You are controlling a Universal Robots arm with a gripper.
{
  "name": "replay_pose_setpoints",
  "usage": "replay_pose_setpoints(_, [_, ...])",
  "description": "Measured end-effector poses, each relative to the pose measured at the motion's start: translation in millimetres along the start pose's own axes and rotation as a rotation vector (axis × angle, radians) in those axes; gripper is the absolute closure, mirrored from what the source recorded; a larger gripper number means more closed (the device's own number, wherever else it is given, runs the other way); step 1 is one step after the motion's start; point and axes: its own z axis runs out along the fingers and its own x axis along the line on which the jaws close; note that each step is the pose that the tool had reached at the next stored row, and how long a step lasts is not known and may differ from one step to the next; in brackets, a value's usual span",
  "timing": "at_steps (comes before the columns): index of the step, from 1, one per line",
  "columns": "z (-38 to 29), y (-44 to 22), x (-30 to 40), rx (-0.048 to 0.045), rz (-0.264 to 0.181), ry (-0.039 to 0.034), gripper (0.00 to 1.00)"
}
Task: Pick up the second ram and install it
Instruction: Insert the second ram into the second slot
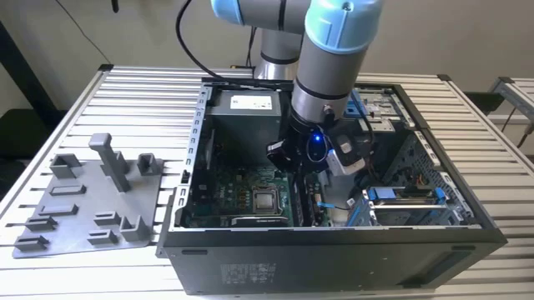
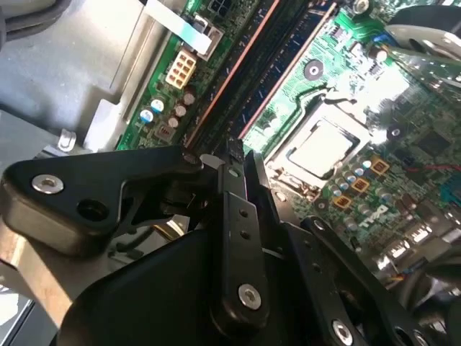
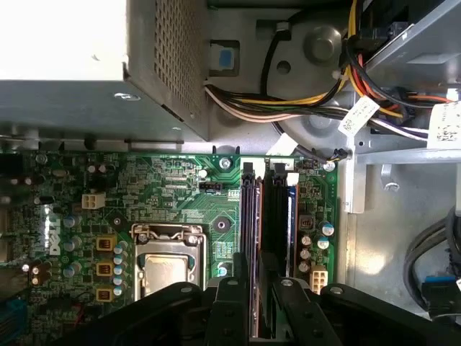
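My gripper (image 1: 302, 170) reaches down inside the open computer case, low over the green motherboard (image 1: 242, 195). In both wrist views the black fingers (image 2: 238, 216) stand close together over the long memory slots (image 3: 277, 209) beside the processor socket (image 3: 169, 267). A thin dark edge, the second ram (image 2: 232, 150), shows between the fingertips, in line with the slots (image 2: 270, 61). My gripper (image 3: 259, 299) is not yet shut on it. Most of the stick is hidden by the fingers, so I cannot tell how deep it sits in a slot.
The grey plastic tray (image 1: 84, 206) with upright posts lies on the slatted table at the exterior view's left. Inside the case, the power supply (image 3: 65, 94), a cable bundle (image 3: 310, 101) and a blue-railed drive cage (image 1: 409, 200) crowd the gripper.
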Motion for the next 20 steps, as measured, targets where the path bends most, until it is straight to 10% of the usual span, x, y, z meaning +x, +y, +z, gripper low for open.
replay_pose_setpoints(10, [-23.4,0.8,0.4,0.0000,0.002,0.0223,0.78])
replay_pose_setpoints(20, [-29.5,1.0,0.5,-0.0001,0.003,0.0230,0.81])
